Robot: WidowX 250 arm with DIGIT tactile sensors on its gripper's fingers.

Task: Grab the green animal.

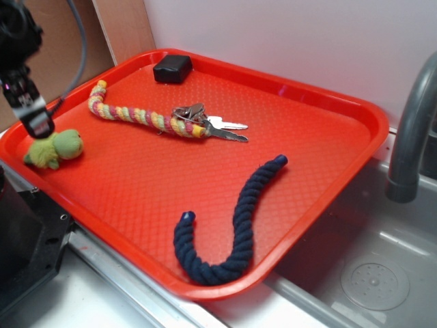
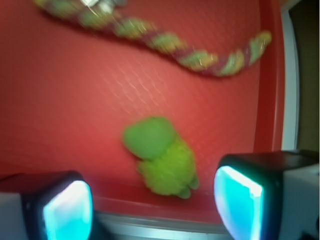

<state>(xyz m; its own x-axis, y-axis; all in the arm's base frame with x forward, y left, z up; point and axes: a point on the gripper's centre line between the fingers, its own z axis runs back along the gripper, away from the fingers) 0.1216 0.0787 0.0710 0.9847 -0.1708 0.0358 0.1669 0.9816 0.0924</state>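
The gripper point(image 2: 152, 200) hangs with jaws spread wide, grasping nothing, above the green animal point(image 2: 161, 155), a fuzzy yellow-green plush with smooth rounded head and lumpy body, lying by the red tray's point(image 1: 321, 205) near-left rim.

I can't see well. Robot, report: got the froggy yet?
Gripper open, holding nothing. Fuzzy yellow-green plush animal lies below its jaws, ungrasped. Nothing in the way.
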